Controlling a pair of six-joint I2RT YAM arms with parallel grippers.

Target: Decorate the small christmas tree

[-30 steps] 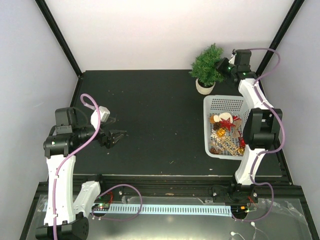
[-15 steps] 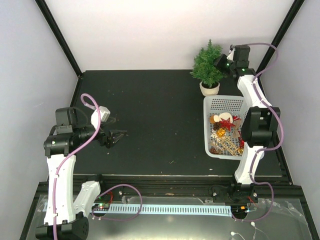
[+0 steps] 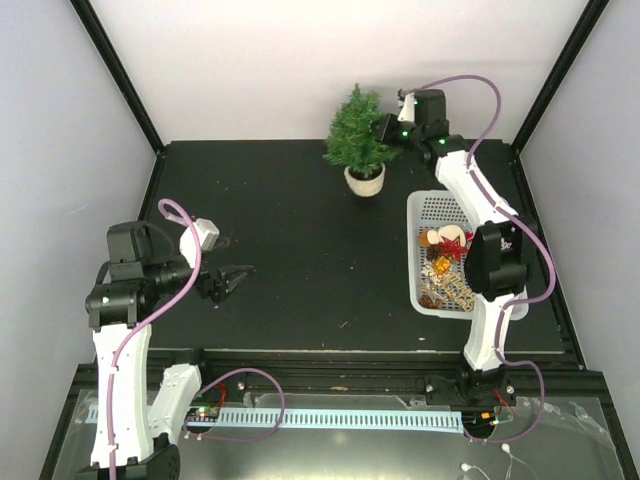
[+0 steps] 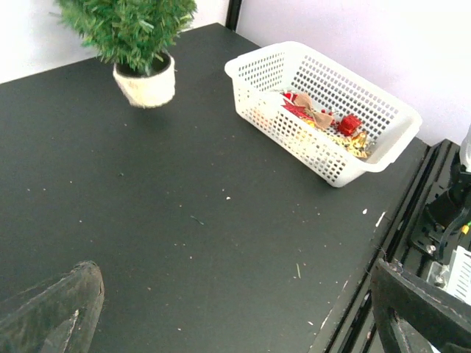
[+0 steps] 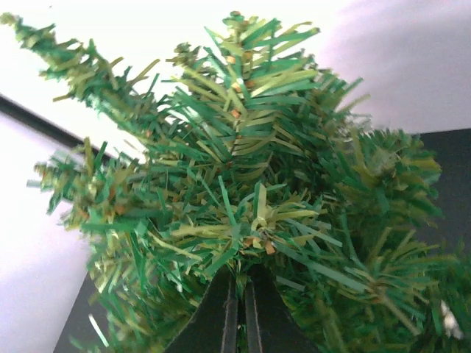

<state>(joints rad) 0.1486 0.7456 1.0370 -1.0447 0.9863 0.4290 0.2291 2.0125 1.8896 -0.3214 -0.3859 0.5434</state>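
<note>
The small christmas tree (image 3: 357, 135), dark green in a round white pot, is at the back of the black table, left of the basket. It shows in the left wrist view (image 4: 132, 33) and fills the right wrist view (image 5: 235, 184). My right gripper (image 3: 385, 130) is shut on a branch at the tree's right side, its jaws nearly closed on needles (image 5: 241, 283). My left gripper (image 3: 237, 276) is open and empty over the left part of the table, far from the tree. Its fingertips (image 4: 55, 312) show at the bottom corners of its view.
A white plastic basket (image 3: 432, 205) with several ornaments, red, gold and tan, stands at the right (image 4: 383, 158). The table's front rail (image 3: 330, 360) runs along the near edge. Black frame posts stand at the back corners.
My right gripper has carried the tree to the left along the back of the table, away from the basket. The left arm has barely moved.
</note>
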